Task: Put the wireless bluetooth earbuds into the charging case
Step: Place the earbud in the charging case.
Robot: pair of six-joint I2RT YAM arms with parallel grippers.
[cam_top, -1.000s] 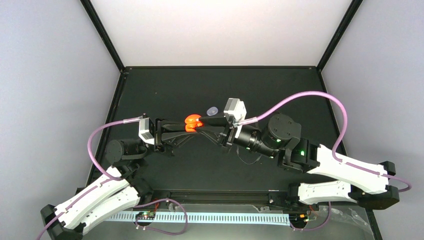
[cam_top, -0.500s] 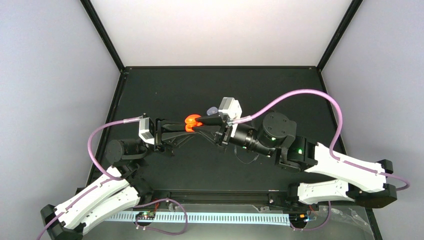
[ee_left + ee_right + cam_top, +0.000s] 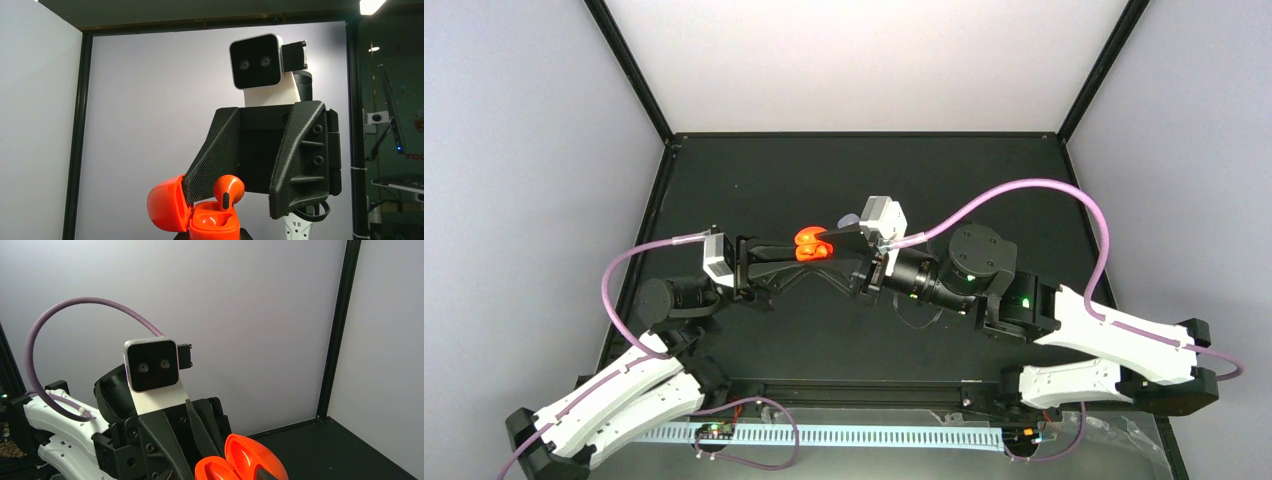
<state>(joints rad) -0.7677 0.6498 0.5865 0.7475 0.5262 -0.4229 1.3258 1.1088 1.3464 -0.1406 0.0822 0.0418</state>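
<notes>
From above, the left hand (image 3: 800, 250) was clamped on the orange case (image 3: 811, 245), held up over the middle of the black desk (image 3: 754, 180). The right hand (image 3: 832, 244) met it from the other side, fingertips at the case. A small pale purple piece (image 3: 849, 217) lay on the desk just beyond the right hand, partly hidden by it.

In the left wrist view, the case (image 3: 215, 226) stood open at the bottom edge, with its lid (image 3: 166, 202) tipped to the left. One orange earbud (image 3: 228, 188) stood upright with its stem down in the case. The right hand (image 3: 245, 197) faced the camera with its jaws apart, the earbud between them. One finger (image 3: 210, 155) lay against the lid's edge.

In the right wrist view, the case (image 3: 245, 461) showed at the bottom edge, against the left hand (image 3: 185, 465). The earbud could not be made out there.
</notes>
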